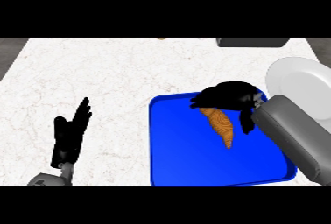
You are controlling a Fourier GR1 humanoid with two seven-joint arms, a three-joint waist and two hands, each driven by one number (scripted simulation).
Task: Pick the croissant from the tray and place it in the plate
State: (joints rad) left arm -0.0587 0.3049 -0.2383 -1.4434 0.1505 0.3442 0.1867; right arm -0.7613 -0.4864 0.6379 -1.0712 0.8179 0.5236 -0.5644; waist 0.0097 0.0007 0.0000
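On the blue tray: right hand open over croissant | left of tray: left hand relaxed, fingers straight

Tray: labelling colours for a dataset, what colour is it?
Solid bright blue, the tray under the croissant, seen in the head view.

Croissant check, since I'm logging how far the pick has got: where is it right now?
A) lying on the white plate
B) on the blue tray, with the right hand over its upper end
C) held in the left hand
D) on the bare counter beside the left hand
B: the croissant lies on the blue tray, the right hand open over its upper end; the white plate holds nothing.
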